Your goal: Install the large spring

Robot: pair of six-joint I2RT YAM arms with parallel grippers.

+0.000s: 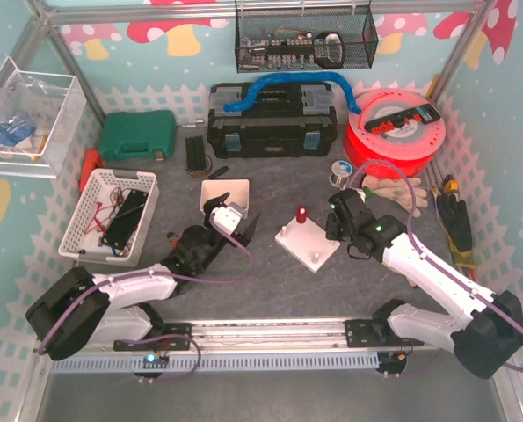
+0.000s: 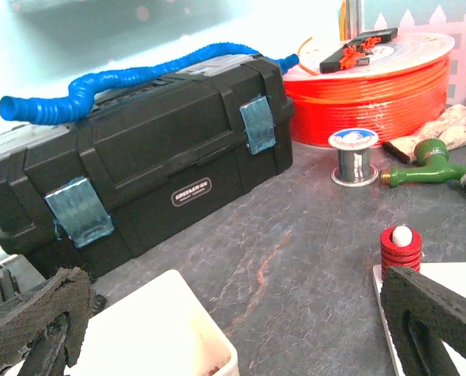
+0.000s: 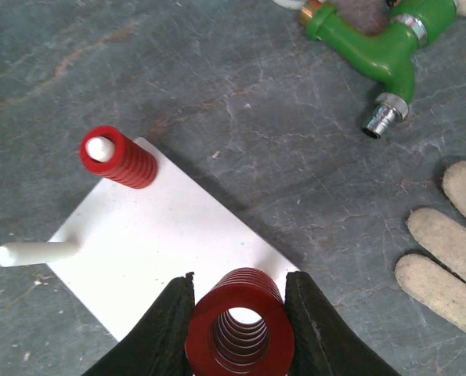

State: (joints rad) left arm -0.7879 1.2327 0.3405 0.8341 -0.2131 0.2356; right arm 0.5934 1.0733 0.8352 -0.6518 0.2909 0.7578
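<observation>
- Stretching under everything, the dark table [image 1: 270, 294] is carrying a black toolbox [image 1: 272, 119] at the back and the white base plate [image 1: 307, 242] near the middle, between the two arms.
- Reaching in from its own side, the right gripper [image 3: 239, 283] is clamping the large spring [image 3: 240, 333] between its two black fingers, one pressing each flank of the coil.
- The left gripper [image 2: 233, 282] is hanging with its fingers spread wide and holding nothing, a small white bin [image 2: 158, 329] sitting below the gap; it is playing no part just now, by my reading.
- The base plate is lying just beyond the held spring in the right wrist view, its near edge running right under the fingertips.
- The large spring is hanging above that near edge, off the plate, its bore facing the camera, so its long axis is running roughly up and down (which suits an upright post).
- A smaller red spring [image 3: 119, 157] is already sitting on the far peg, white tip poking out.
- The bare peg [image 3: 33, 253] is standing at the plate's left corner, well left of the held spring and a little beyond it; the coming move, I judge, is calling for the right arm to carry the bore sideways over that peg and lower it straight down.
</observation>
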